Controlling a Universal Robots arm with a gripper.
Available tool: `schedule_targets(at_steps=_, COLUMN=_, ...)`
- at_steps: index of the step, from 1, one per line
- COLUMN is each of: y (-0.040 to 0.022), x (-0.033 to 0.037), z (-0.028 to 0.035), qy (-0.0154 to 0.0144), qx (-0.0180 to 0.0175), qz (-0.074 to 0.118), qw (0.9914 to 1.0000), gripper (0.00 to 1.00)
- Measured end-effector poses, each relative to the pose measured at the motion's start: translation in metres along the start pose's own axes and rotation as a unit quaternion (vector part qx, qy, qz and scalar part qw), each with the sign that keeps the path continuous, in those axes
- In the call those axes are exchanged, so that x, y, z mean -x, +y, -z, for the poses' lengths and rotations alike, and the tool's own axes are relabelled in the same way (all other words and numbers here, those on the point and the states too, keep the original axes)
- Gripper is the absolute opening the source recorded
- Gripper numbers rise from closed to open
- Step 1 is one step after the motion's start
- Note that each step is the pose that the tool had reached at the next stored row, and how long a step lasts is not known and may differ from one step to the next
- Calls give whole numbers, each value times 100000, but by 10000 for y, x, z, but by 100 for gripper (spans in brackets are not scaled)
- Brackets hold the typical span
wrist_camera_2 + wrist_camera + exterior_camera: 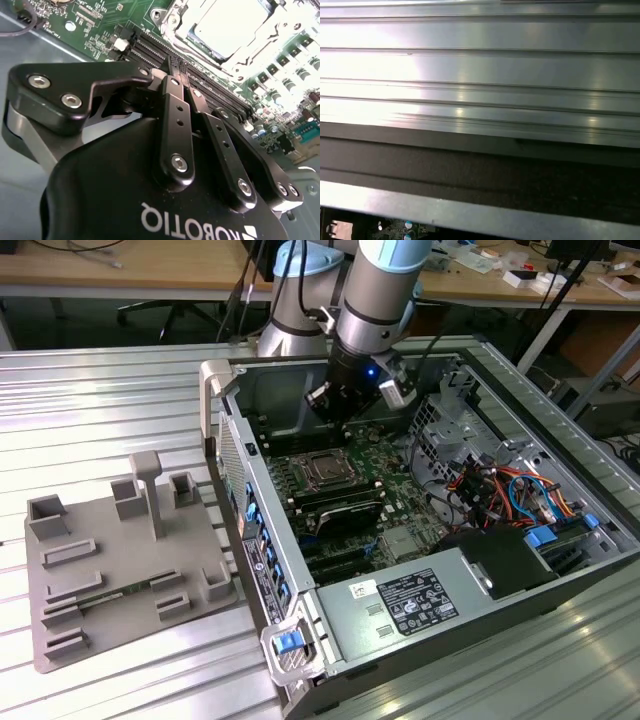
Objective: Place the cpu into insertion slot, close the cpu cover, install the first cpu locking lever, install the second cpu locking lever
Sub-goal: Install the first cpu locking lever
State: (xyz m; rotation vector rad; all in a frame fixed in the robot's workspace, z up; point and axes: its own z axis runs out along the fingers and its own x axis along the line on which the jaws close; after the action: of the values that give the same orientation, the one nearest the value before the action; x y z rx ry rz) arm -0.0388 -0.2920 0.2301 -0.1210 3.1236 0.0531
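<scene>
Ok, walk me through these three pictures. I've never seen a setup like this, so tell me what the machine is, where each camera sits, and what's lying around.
The machine is a robot arm, grey with a blue joint, reaching down into an open computer case that lies on a ribbed metal table.

The exterior view is taken from a camera off the arm, looking over the whole scene. The two wrist views come from cameras riding on the arm. In the second wrist view you look past the black gripper at the green motherboard; its fingers are closed together with nothing between them. The first wrist view looks across the table's ribs and the case's edge.

Beyond the gripper sits the cpu, already lying in the insertion slot, with the silver cpu cover around it.

On the table, on the exterior view's left, lies a grey holder tray.
</scene>
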Motion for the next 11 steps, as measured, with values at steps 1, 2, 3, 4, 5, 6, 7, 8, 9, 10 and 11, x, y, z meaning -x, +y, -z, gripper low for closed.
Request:
schedule_targets(at_steps=1, y=0, x=0, z=18, qy=-1, qx=62, qz=2, qw=100000, gripper=11)
schedule_targets(at_steps=2, y=0, x=0, z=34, qy=-6, qx=115, qz=-1, qw=100000, gripper=11)
schedule_targets(at_steps=3, y=0, x=1, z=61, qy=-13, qx=187, qz=-3, qw=100000, gripper=11)
schedule_targets(at_steps=4, y=1, x=1, z=79, qy=-18, qx=237, qz=0, qw=100000, gripper=11)
schedule_targets(at_steps=5, y=2, x=2, z=109, qy=-22, qx=318, qz=0, qw=99999, gripper=11)
schedule_targets(at_steps=6, y=2, x=2, z=132, qy=-27, qx=404, qz=-1, qw=99999, gripper=11)
schedule_targets(at_steps=7, y=2, x=2, z=145, qy=-33, qx=513, qz=0, qw=99999, gripper=11)
schedule_targets(at_steps=8, y=2, x=2, z=148, qy=-53, qx=647, qz=-4, qw=99998, gripper=11)
schedule_targets(at_steps=9, y=2, x=2, z=148, qy=-53, qx=653, qz=-7, qw=99998, gripper=11)
schedule_targets(at_steps=10, y=2, x=2, z=148, qy=-52, qx=655, qz=-8, qw=99998, gripper=11)
schedule_targets(at_steps=11, y=2, x=2, z=149, qy=-49, qx=652, qz=-10, qw=99998, gripper=11)
